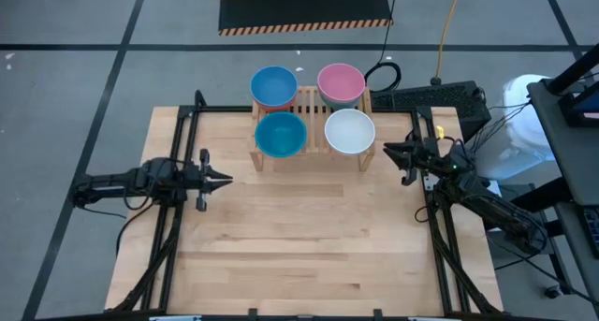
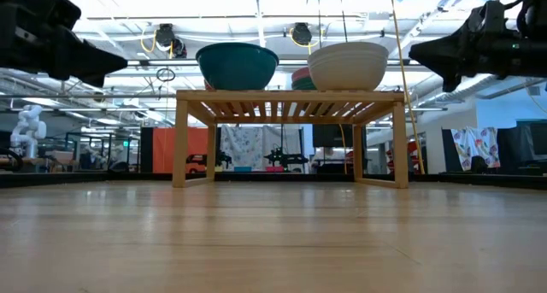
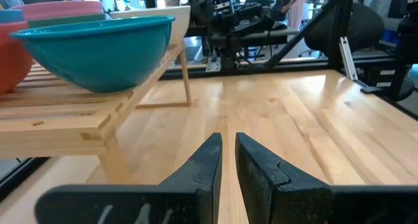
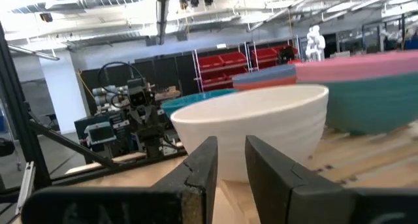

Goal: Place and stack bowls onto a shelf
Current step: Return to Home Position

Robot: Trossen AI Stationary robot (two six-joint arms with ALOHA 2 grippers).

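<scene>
**Go home without bumping the shelf**

The left claw (image 3: 227, 142) has its two fingers almost together, with just a thin slit between them. It holds nothing. It hangs over the left side of the desk (image 3: 294, 119), apart from the shelf (image 1: 312, 104). The right claw (image 4: 230, 144) has a small gap between its fingers and is empty too. It sits just beside the shelf's right end and points at the white bowl (image 4: 255, 129).

All six bowls are on the shelf. The teal bowl (image 3: 98, 48) and the white bowl stand on the near side. Behind them, the blue bowl (image 1: 273, 85) sits in the red bowl (image 3: 10, 54), and the pink bowl (image 1: 341, 82) sits in the green bowl (image 4: 379, 103). So the stacking looks done, and the job now is to take both arms home.

I think the right arm needs the most care. It should back straight away from the white bowl first and only then turn, so it does not knock the shelf. The left arm has lots of room and can just pull back. Go slow and smooth.
</scene>
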